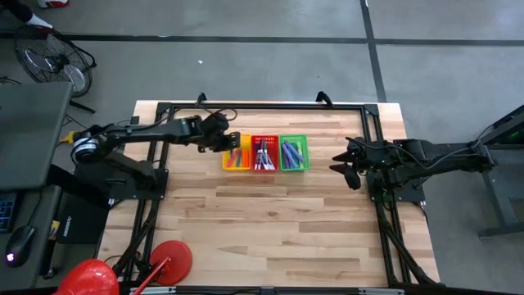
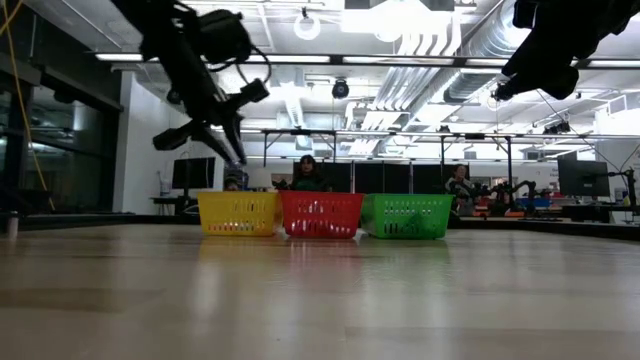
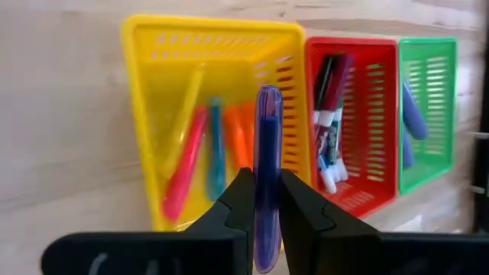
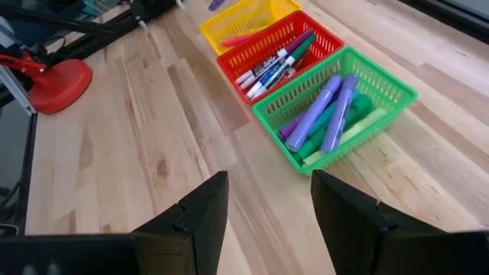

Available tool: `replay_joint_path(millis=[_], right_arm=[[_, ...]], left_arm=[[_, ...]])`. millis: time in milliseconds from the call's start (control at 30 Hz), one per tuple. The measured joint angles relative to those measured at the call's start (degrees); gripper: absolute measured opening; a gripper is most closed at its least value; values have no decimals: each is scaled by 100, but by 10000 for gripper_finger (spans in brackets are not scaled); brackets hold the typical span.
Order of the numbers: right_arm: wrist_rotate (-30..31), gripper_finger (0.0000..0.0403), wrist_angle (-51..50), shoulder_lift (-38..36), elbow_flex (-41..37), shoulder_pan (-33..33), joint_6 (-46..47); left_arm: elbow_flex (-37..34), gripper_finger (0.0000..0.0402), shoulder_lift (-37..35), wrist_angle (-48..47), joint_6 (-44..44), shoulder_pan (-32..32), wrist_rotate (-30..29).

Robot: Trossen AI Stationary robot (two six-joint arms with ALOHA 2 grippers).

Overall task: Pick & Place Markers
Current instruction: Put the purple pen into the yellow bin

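My left gripper (image 3: pixel 266 179) is over the yellow basket (image 1: pixel 236 153), shut on a purple marker (image 3: pixel 267 122). In the low view it hangs just above that basket's rim (image 2: pixel 238 196). Yellow, red, teal and orange markers (image 3: pixel 206 153) lie in the yellow basket. The red basket (image 1: pixel 264 153) holds white and dark markers (image 4: pixel 275 65). The green basket (image 1: pixel 293 153) holds purple and green markers (image 4: pixel 328 114). My right gripper (image 4: pixel 267 187) is open and waits in the air to the right of the baskets (image 1: pixel 345 164). My left gripper pinches the purple marker between its two fingers (image 3: pixel 243 200), on the marker's barrel (image 3: pixel 267 172). The marker runs along the fingers, and its rounded end (image 3: pixel 268 95) sticks out past the fingertips. It is lifted clear above the yellow basket.
The three mesh baskets stand side by side in a row at the table's middle, toward the far edge. A red round-based object (image 1: pixel 168 260) stands at the table's near left corner. Black frame rails (image 1: pixel 155 172) run along the table's left, right and far sides. Bare wood (image 1: pixel 270 221) lies in front of the baskets.
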Motion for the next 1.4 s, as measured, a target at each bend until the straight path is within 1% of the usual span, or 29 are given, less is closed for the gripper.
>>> replay_joint_path(millis=[133,267,433,500,567,800,900,1167,1400], right_arm=[[26,177,0,0,0,0,2],[27,177,0,0,0,0,1],[26,177,0,0,0,0,2],[26,177,0,-2,0,0,2],[24,177,-2,0,0,0,2],[-17,177,-2,0,0,0,0],[-17,177,-2,-2,0,0,2],[-44,177,-7,-2,0,0,0],[-69,177,-44,-7,0,0,-52]], left_arm=[[543,31,521,-731,157,2,-62],[942,31,1054,-1044,191,-3,-48],[1249,31,1504,-997,188,-4,43],[1309,31,1592,-1105,186,-4,50],[1432,31,1699,-1023,189,-4,43],[1522,31,1830,-1420,308,-4,72],[1520,33,1831,-1387,331,-4,72],[1520,60,1830,-1358,609,-4,197],[1520,81,1830,-1294,730,-4,194]])
